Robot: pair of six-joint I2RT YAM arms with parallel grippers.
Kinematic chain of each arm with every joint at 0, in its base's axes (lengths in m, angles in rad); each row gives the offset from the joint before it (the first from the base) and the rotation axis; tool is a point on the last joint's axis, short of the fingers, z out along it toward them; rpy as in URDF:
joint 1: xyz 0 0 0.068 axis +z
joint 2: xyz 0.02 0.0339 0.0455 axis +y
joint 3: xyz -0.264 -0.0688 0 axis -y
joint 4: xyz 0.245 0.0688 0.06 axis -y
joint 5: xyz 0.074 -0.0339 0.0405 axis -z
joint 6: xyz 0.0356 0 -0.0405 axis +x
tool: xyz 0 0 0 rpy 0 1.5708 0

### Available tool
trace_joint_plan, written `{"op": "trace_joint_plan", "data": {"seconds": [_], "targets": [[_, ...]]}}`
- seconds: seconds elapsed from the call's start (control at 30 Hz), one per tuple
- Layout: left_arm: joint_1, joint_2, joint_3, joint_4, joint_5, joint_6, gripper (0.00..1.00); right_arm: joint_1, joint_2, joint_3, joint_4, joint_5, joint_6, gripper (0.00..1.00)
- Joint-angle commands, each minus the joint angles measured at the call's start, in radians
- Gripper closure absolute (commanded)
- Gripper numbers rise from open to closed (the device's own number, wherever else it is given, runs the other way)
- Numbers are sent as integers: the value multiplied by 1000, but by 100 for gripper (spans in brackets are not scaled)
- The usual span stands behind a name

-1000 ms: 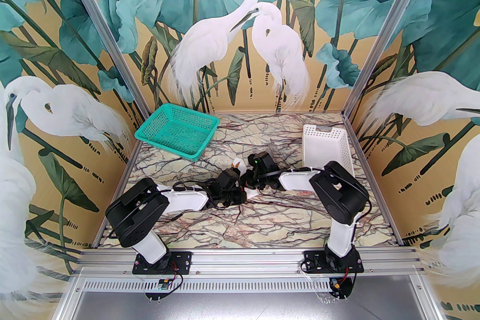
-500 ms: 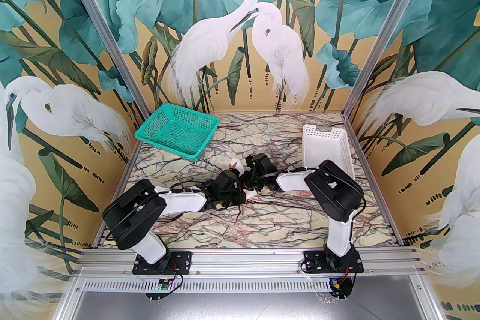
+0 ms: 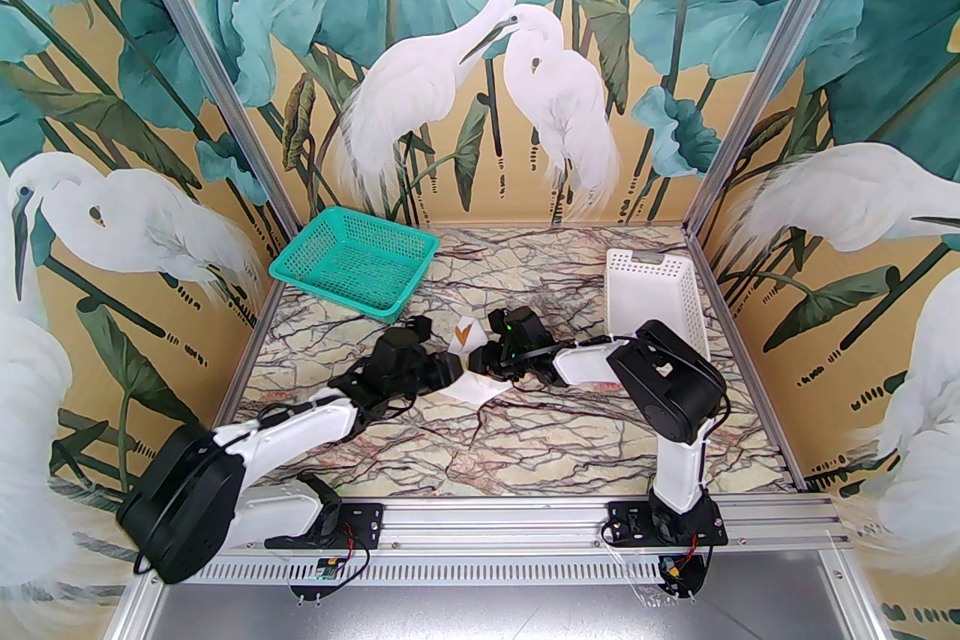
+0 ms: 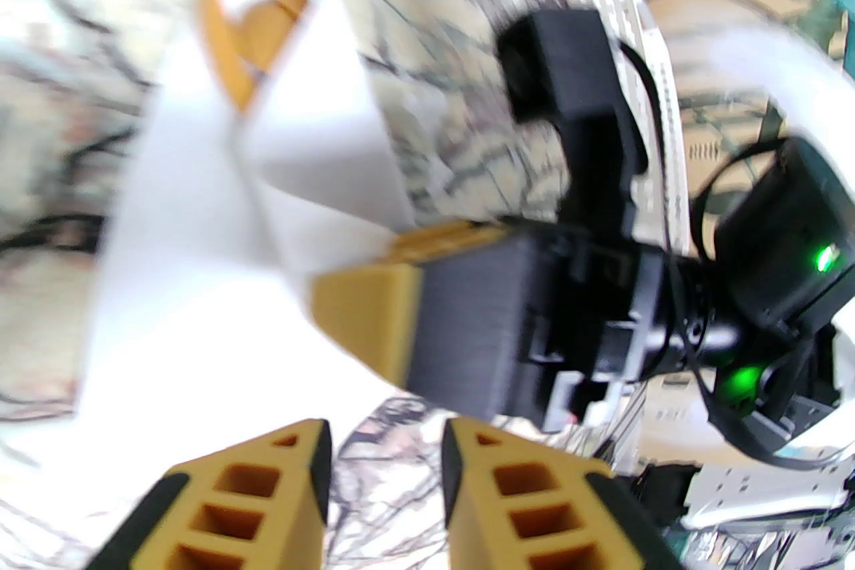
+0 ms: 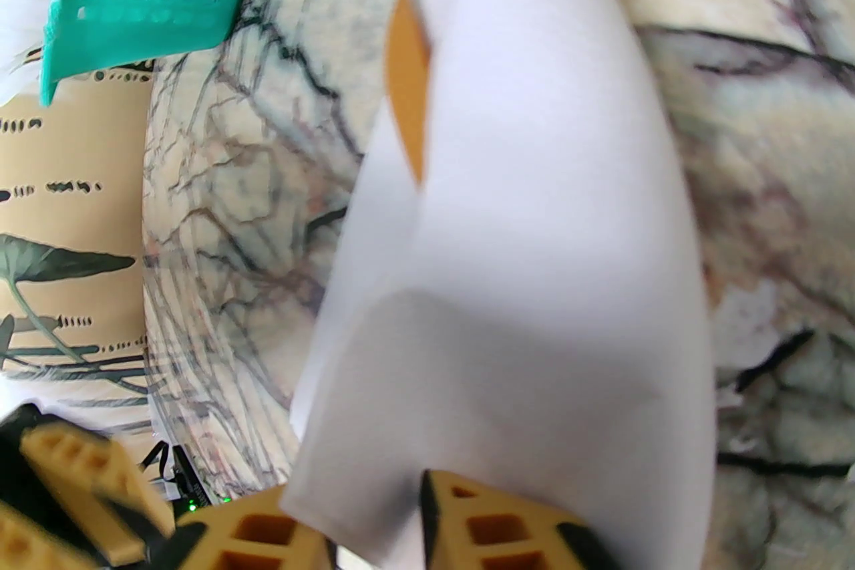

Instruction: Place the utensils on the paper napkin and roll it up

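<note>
The white paper napkin [image 3: 471,389] lies rolled around the utensils [image 3: 465,331], whose orange-brown tips poke out of its far end. In the left wrist view the napkin [image 4: 200,186] is a folded white roll with the utensils' tips [image 4: 234,39] at its top. My left gripper [image 4: 384,454] is open just left of the roll, with bare table between its fingers. My right gripper [image 5: 374,520] is open at the roll's near end, and the napkin [image 5: 521,220] reaches down over the gap between its fingers. At least two utensils show at the fold.
A teal basket [image 3: 352,262] stands at the back left and a white perforated bin [image 3: 652,299] at the back right. Both arms meet mid-table, the left gripper [image 3: 450,373] close beside the right gripper [image 3: 480,363]. Metal frame rails border the marble table.
Both grippers have opened. The left arm has drawn back to the left and folded low, uncovering more of the rolled napkin. The right arm has barely shifted.
</note>
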Motion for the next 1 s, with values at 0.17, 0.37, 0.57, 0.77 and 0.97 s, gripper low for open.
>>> {"op": "trace_joint_plan", "data": {"seconds": [0.17, 0.37, 0.57, 0.77, 0.97], "targets": [[69, -75, -57, 70, 13, -59, 58, 6, 36, -44, -80, 29, -11, 50], [74, -38, -41, 74, 44, -55, 59, 6, 40, -43, -80, 27, -9, 47], [73, 87, -4, 142, 125, -63, 75, 7, 46, -40, -89, 36, -7, 57], [72, 200, 47, 196, 159, -61, 88, 6, 53, -35, -95, 38, -8, 69], [67, 281, 84, 225, 171, -58, 92, 6, 65, -29, -93, 35, -7, 73]]}}
